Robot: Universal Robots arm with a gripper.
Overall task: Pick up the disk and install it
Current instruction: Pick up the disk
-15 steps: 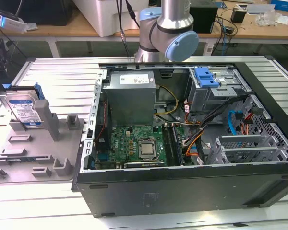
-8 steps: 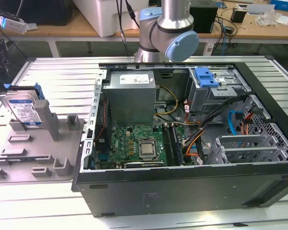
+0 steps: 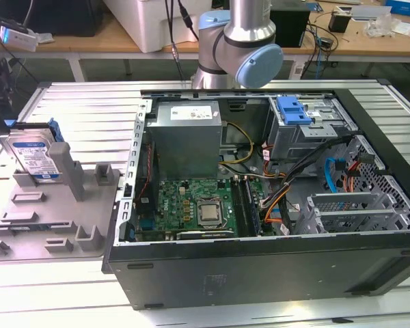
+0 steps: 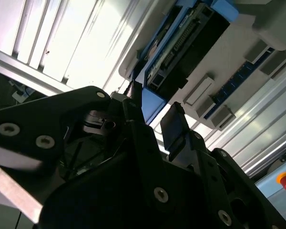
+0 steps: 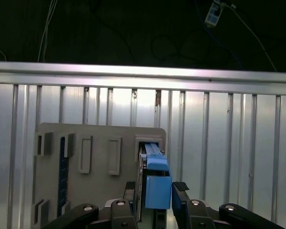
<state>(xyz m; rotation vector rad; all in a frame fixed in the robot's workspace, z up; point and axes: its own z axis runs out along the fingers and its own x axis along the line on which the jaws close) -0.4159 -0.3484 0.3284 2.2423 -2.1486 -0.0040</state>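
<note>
The disk [image 3: 33, 156] stands on edge in a slot of the grey holder [image 3: 89, 205], which lies on the ribbed metal surface [image 3: 75, 109] at the exterior view's left, just beside the open computer case [image 3: 260, 273] and well apart from the blue bracket [image 3: 294, 109] on the drive cage inside it. The disk's labelled face shows in the exterior view, with the blue carrier framing it. In the first wrist view the hand [image 5: 155, 187] hangs over the disk from above, and the carrier's blue end sits between the two dark fingers [image 5: 181, 188]. The fingers are apart, one on each side of the carrier. In the second wrist view one finger lies against the blue edge, while a thin bright gap separates the other from it. The disk is still seated in its slot, unlifted.
</note>
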